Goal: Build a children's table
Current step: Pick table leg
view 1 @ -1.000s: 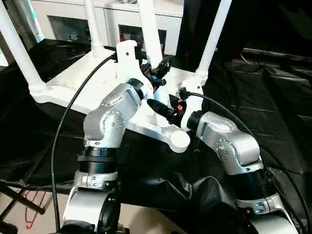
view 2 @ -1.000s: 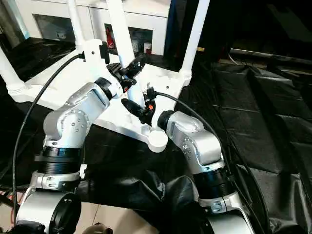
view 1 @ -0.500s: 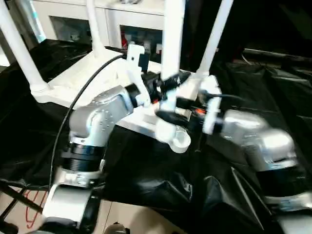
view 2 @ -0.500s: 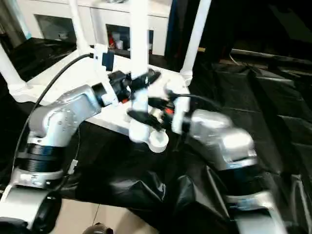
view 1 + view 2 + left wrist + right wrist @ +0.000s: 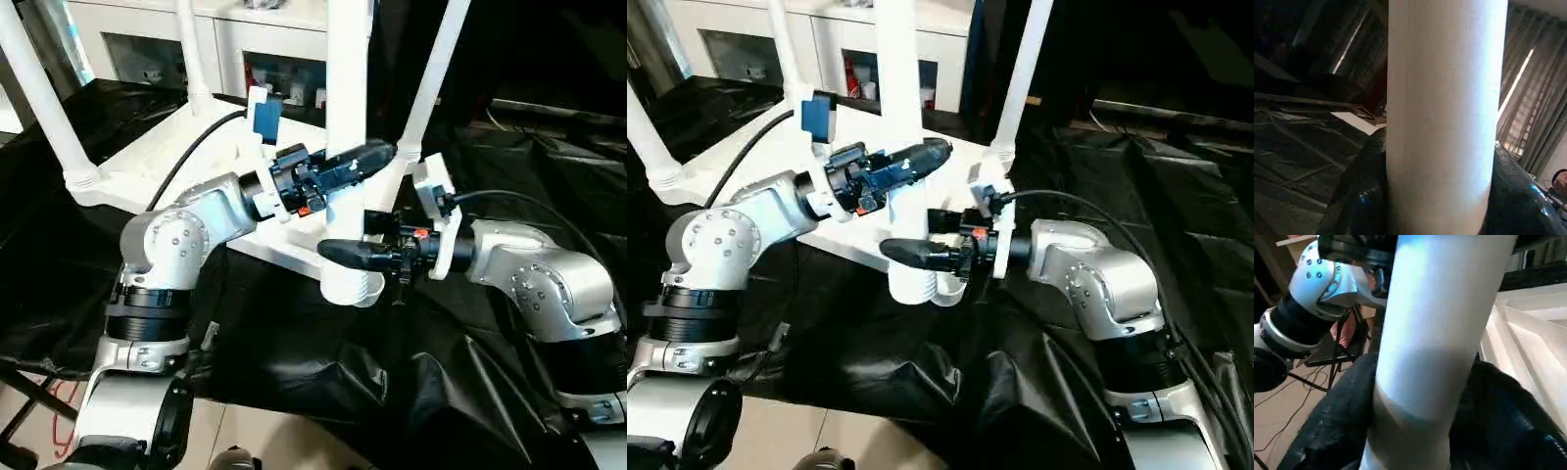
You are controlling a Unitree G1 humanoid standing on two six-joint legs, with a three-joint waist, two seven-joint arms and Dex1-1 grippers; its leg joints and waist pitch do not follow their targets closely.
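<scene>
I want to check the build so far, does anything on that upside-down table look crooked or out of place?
One leg isn't in place yet. The tabletop lies underside up on black sheeting, three legs stand in their corner sockets, and the fourth leg is held up out of its socket at the near corner, with the left gripper and right gripper around it.

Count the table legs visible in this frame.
4. Far-left leg and back leg stand in corner sockets; right-rear leg too; the near leg is held up out of its socket at the front corner, between the left gripper and right gripper.
</scene>
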